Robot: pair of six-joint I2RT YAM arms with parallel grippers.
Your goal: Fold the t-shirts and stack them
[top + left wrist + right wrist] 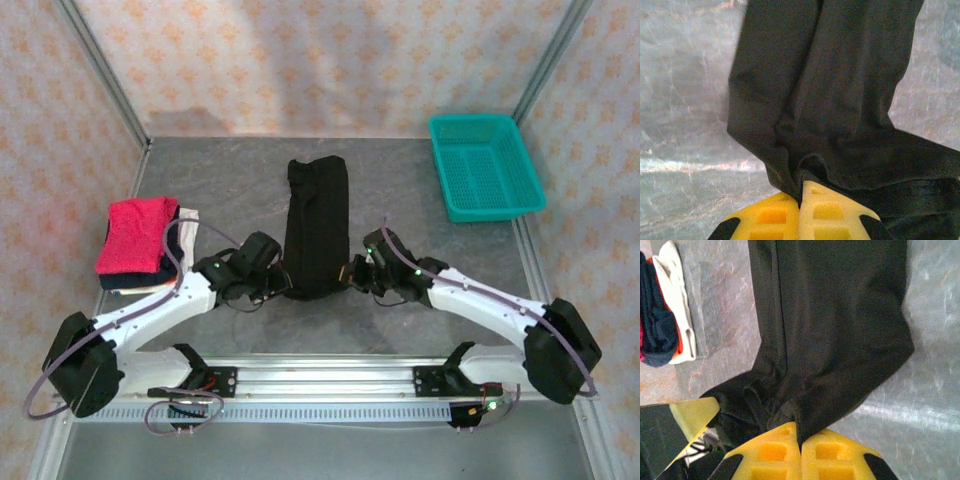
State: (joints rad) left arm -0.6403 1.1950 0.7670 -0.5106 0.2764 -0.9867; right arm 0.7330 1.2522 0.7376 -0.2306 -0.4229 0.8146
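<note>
Grey tabletop carries the black t-shirt at centre, folded into a narrow strip. Left pincer and right pincer each clamp its near end. The crosswise fold seems in hand: the next move calls for lifting that end evenly toward the far end, then stacking on the pink t-shirt at left.

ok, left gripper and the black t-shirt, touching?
Touching. In the left wrist view the left gripper has its yellow jaws shut on a pinched fold of the black t-shirt at its near edge.
</note>
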